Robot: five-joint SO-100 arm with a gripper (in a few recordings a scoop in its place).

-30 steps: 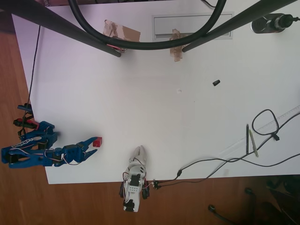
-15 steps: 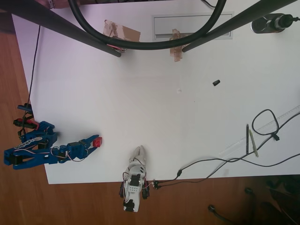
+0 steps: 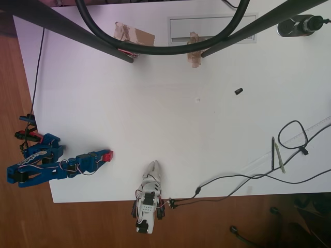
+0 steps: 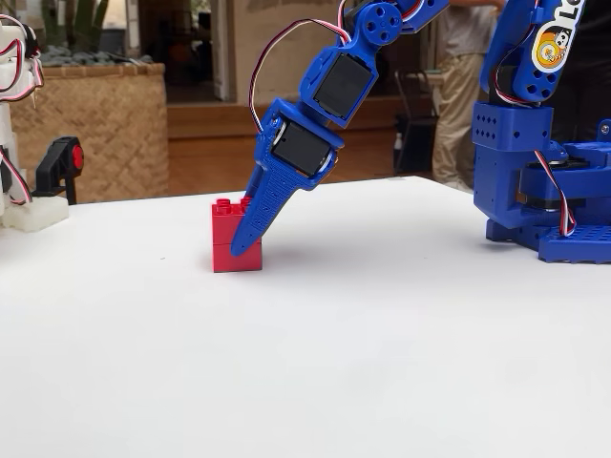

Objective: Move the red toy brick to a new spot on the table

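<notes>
We are at the grasping step: our blue gripper (image 4: 250, 229) has its fingers down around the red toy brick (image 4: 229, 239), which sits flat on the table (image 3: 170, 124), and we judge the fingers to be clamped on it, since in the overhead view the brick (image 3: 107, 157) sits right at the tip of the narrowed gripper (image 3: 102, 158). In the fixed view one blue finger lies across the brick's front face, its tip nearly down to the tabletop, so we cannot see the far finger or how deep it reaches.

Taking the arm's blue base (image 3: 31, 165) as our landmark, the brick lies just beyond it toward the middle of the table, close to the near edge, and well apart from the small black piece (image 3: 238, 91) far across the white surface.

The brick stands upright with its studs on top. From the side it looks taller than wide, so its long axis seems to run vertically; from above it reads as roughly square, with no clear heading.

Next, we judge, the move calls for a clean lift off the surface while the grip holds, then a carry away from the base to some open patch of table
</notes>
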